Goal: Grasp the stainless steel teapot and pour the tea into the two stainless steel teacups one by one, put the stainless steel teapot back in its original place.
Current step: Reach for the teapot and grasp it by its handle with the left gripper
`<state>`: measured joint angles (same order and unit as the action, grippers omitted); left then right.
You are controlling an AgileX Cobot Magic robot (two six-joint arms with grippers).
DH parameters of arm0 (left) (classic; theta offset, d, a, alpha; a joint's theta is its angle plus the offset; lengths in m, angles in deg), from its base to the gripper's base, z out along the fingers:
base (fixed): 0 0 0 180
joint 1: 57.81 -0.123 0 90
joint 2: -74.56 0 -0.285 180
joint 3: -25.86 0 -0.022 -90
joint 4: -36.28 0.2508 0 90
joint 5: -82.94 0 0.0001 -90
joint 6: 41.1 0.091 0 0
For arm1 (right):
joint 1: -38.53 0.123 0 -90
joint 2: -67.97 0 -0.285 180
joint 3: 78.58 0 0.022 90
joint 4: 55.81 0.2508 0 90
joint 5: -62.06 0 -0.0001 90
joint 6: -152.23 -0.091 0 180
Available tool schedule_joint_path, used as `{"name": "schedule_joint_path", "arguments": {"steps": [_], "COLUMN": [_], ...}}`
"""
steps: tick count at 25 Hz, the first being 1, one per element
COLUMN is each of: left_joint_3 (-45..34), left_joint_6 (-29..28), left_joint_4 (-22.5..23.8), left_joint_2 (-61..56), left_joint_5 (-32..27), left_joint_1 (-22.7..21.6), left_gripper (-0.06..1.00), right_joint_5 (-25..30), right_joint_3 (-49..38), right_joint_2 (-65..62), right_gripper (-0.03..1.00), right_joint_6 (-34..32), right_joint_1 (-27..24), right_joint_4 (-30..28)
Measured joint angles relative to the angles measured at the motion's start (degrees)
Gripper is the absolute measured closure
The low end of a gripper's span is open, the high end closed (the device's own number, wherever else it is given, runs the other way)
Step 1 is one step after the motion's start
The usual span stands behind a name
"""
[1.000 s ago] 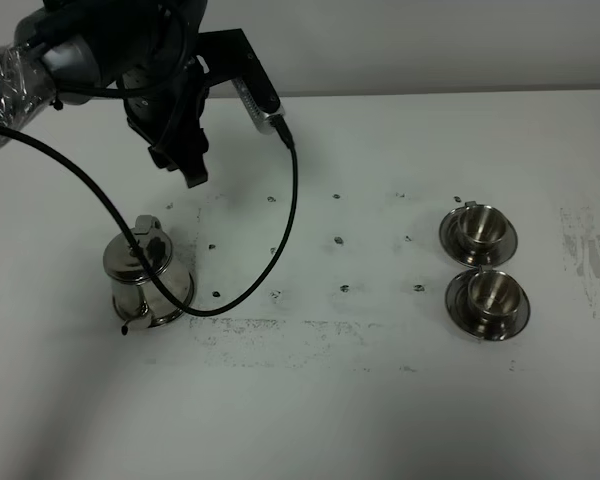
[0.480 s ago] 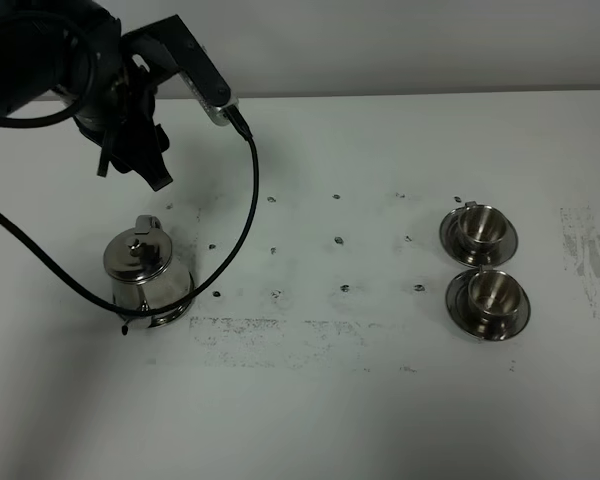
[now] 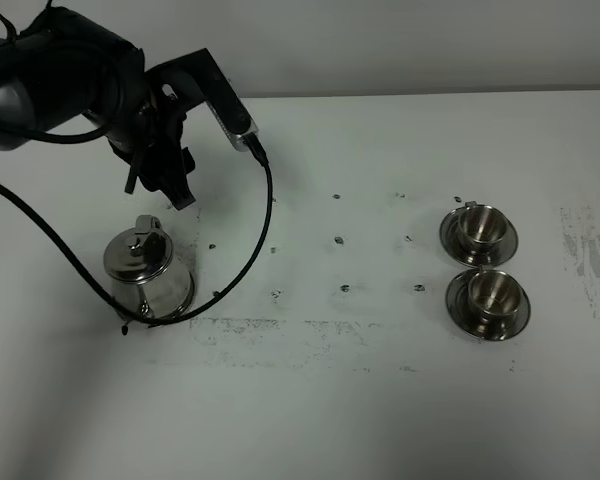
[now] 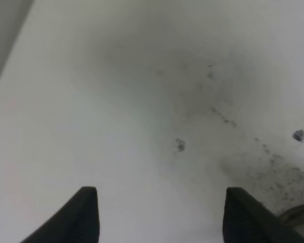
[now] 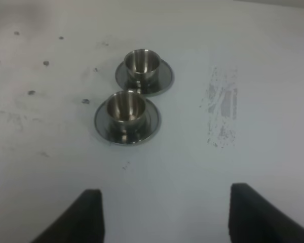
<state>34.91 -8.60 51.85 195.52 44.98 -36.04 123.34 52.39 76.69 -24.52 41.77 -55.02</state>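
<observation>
The stainless steel teapot [image 3: 145, 268] stands upright with its lid on at the left of the table, so the tea is hidden. My left gripper [image 3: 160, 188] hovers just behind the pot, apart from it, open with nothing between its fingers [image 4: 86, 215]. Only a sliver of the teapot [image 4: 300, 214] shows at the edge of the left wrist view. The two stainless steel teacups [image 3: 483, 228] [image 3: 488, 293] sit on saucers at the right, one behind the other. My right gripper [image 5: 167, 223] is open over bare table, short of the teacups [image 5: 141, 63] [image 5: 125, 108].
A black cable [image 3: 248, 250] loops from the left arm down across the table to the teapot's base. The white table [image 3: 360, 400] carries dark specks and scuff marks, with a smudged patch [image 3: 588, 255] at the far right.
The left arm swung away to the left, then came back right and down, so its gripper now sits closer behind the teapot. Teapot and cups have not moved.
</observation>
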Motion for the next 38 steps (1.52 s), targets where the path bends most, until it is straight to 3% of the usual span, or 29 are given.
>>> {"name": "schedule_joint_path", "arguments": {"steps": [4,12,22,27,38], "left_joint_3": [0.0,0.0,0.0,0.0,0.0], "left_joint_6": [3.9,4.7,8.6,9.3,9.2], "left_joint_4": [-3.1,-3.3,-7.4,-7.5,-7.9], "left_joint_2": [0.5,0.7,3.5,3.5,3.5], "left_joint_5": [-1.9,-4.7,-1.6,-0.8,-5.1], "left_joint_1": [0.0,-2.0,-2.2,-2.2,-2.2], "left_gripper": [0.47,0.49,0.49,0.49,0.49], "right_joint_5": [0.0,0.0,0.0,0.0,0.0], "right_joint_3": [0.0,0.0,0.0,0.0,0.0], "right_joint_2": [0.0,0.0,0.0,0.0,0.0], "right_gripper": [0.46,0.46,0.46,0.46,0.46], "right_joint_6": [0.0,0.0,0.0,0.0,0.0], "right_joint_1": [0.0,0.0,0.0,0.0,0.0], "right_joint_4": [0.0,0.0,0.0,0.0,0.0]}}
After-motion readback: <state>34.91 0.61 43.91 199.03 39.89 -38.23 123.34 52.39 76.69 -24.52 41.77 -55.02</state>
